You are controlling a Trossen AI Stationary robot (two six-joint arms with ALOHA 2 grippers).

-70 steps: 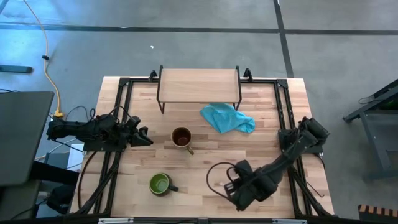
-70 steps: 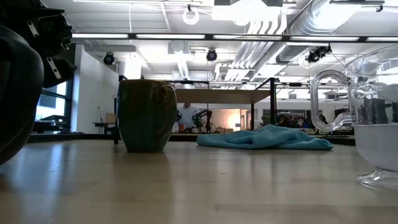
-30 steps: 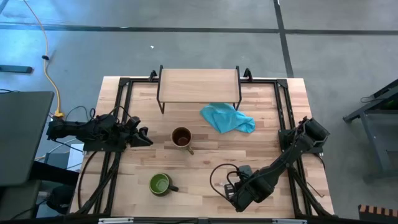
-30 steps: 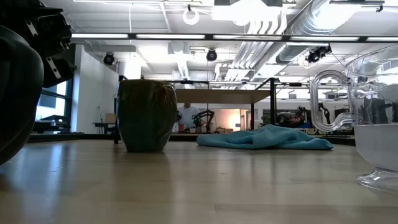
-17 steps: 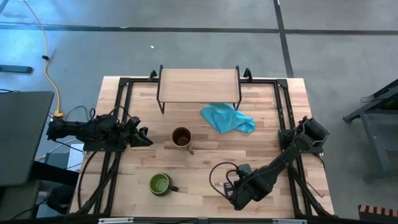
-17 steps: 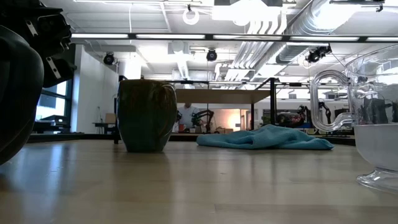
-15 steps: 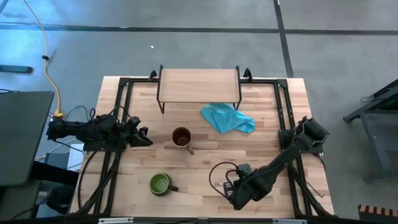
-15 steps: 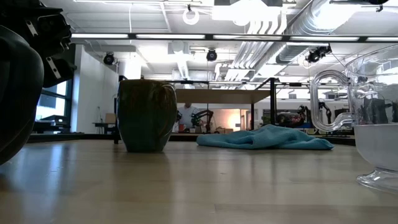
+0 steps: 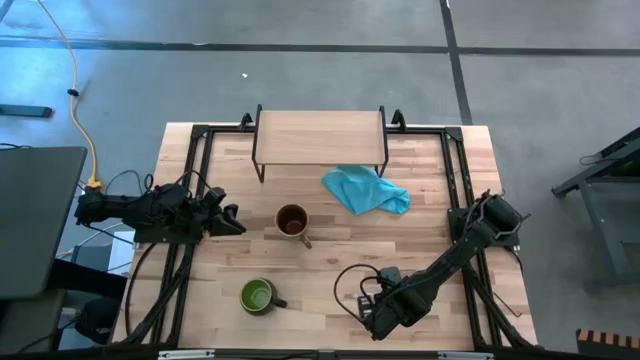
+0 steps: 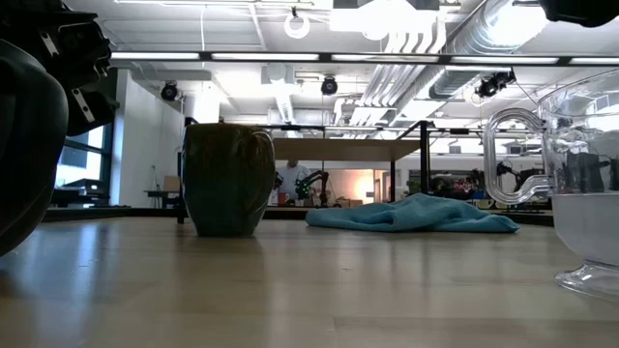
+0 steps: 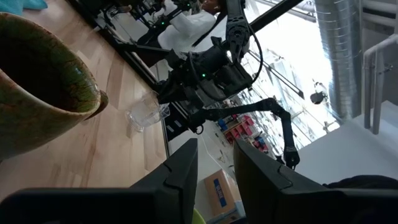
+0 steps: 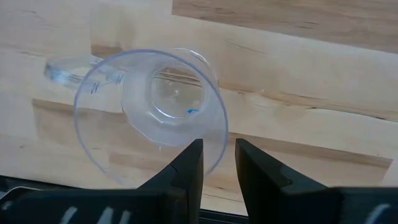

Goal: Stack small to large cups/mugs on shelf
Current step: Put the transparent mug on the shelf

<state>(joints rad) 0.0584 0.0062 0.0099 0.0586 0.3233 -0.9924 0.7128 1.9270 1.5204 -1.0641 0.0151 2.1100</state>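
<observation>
The small clear glass cup [image 12: 152, 106] stands upright on its foot on the tabletop near the near edge; it also shows in the low view [image 10: 585, 184]. My right gripper [image 12: 219, 146] hangs just above it, open by a narrow gap, with its fingers over the rim on the side away from the handle [image 12: 68, 70]. Its tip shows above the cup in the low view [image 10: 580, 8]. The tan-brown mug [image 9: 292, 221] stands mid-table. The dark mug with green inside [image 9: 257, 296] stands near the near edge. The shelf [image 9: 320, 137] stands on its legs at the far edge. My left gripper [image 9: 234, 222] waits left of the tan-brown mug, open by a narrow gap.
A crumpled blue cloth [image 9: 365, 190] lies between the shelf and the right arm. Black frame rails [image 9: 190, 180] run along the table's left and right sides. Bare wood lies between the two mugs and the glass cup.
My right gripper has moved a little toward the table's near edge and come down over the glass cup. Its tip now shows at the top of the low view. The cups have not moved.
</observation>
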